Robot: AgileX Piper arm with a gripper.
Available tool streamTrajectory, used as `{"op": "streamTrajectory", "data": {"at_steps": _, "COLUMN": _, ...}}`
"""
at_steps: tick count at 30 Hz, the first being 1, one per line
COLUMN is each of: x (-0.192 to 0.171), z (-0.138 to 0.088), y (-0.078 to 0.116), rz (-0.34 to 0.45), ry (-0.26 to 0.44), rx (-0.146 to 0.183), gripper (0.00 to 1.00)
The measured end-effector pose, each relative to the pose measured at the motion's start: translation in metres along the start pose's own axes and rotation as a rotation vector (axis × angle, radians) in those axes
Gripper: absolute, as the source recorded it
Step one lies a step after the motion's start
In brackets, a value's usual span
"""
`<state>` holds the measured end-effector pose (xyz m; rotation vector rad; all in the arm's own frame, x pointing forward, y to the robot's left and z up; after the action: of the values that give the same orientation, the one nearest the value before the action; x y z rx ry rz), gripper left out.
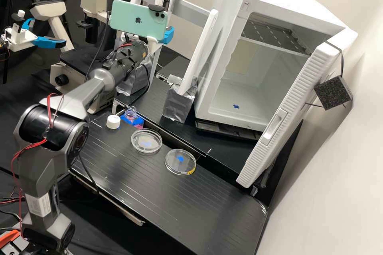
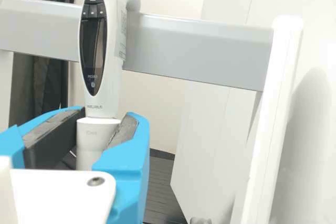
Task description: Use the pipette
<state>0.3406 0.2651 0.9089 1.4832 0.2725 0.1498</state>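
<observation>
so the hand is closed in as far as the barrel lets it, blue fingers pinching the white pipette with the dark oval panel and red top just below its neck. it's upright against the long grey crossbar, can't tell if it's hooked there. gripping low probably keeps the red button free. the small clear open bottle is uncapped, likely ready for drawing from.
</observation>
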Motion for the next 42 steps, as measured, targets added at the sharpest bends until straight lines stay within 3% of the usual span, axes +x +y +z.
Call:
{"op": "streamTrajectory", "data": {"at_steps": 14, "x": -0.001, "z": -0.008, "y": 0.01, "rz": 0.071, "ry": 0.022, "rx": 0.023, "gripper": 0.0}}
{"op": "streamTrajectory", "data": {"at_steps": 16, "x": -0.002, "z": -0.007, "y": 0.013, "rz": 0.084, "ry": 0.02, "rx": 0.034, "gripper": 0.0}}
{"op": "streamTrajectory", "data": {"at_steps": 23, "x": -0.018, "z": -0.002, "y": 0.03, "rz": 0.164, "ry": 0.034, "rx": 0.123, "gripper": 0.0}}
{"op": "streamTrajectory", "data": {"at_steps": 27, "x": -0.032, "z": 0.003, "y": 0.036, "rz": 0.194, "ry": 0.041, "rx": 0.148, "gripper": 0.0}}
{"op": "streamTrajectory", "data": {"at_steps": 36, "x": -0.077, "z": 0.013, "y": 0.024, "rz": 0.209, "ry": 0.047, "rx": 0.136, "gripper": 0.0}}
{"op": "streamTrajectory", "data": {"at_steps": 42, "x": -0.11, "z": 0.015, "y": 0.011, "rz": 0.251, "ry": 0.094, "rx": 0.138, "gripper": 0.0}}
